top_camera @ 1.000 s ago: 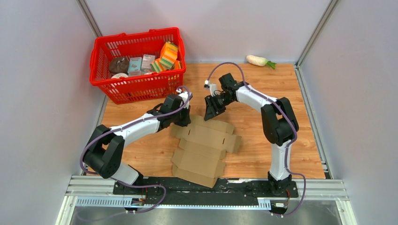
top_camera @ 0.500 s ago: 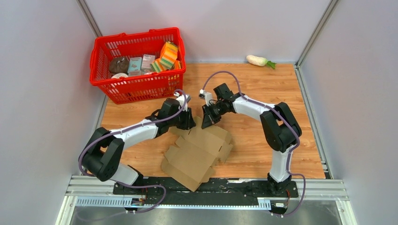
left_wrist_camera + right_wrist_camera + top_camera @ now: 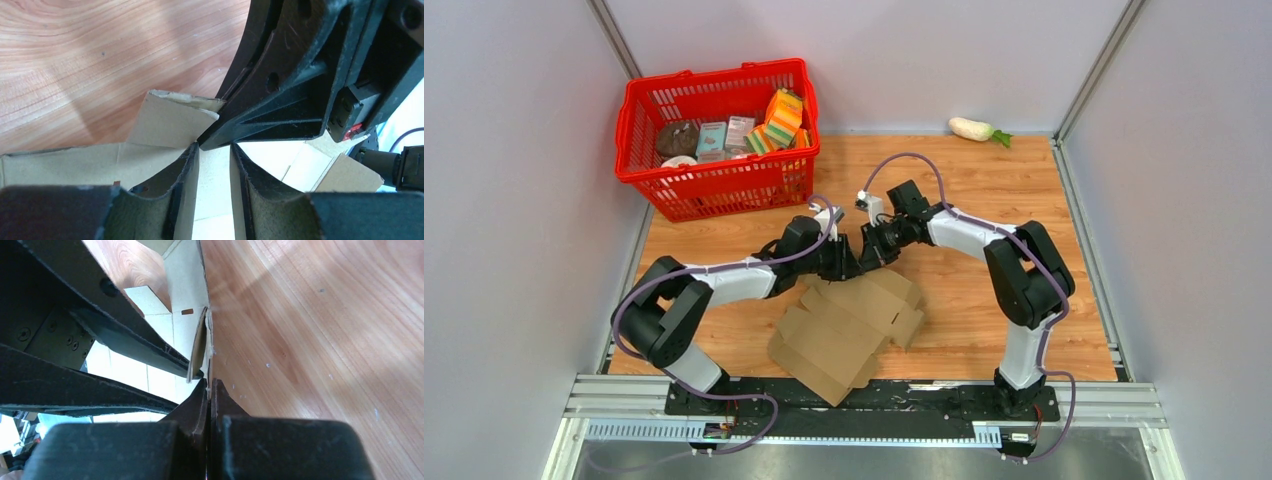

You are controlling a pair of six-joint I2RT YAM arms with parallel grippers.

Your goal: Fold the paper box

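Paper box: flat die-cut sheet at the middle of the worktop's near edge. Right gripper is pinched shut on its far flap. Left gripper, jaws slightly parted, has slid across to meet it. In the last second the sheet swung askew, one corner overhanging the near edge, so folding has barely begun. Open room lies toward the right edge; red basket fills the far-left corner.

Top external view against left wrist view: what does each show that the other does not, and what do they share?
Only top external: the red basket of groceries, the white radish, both whole arms. Only left wrist: the left gripper close up, fingers apart, and a lifted flap. Shared: the paper box, the right gripper, the wooden table.
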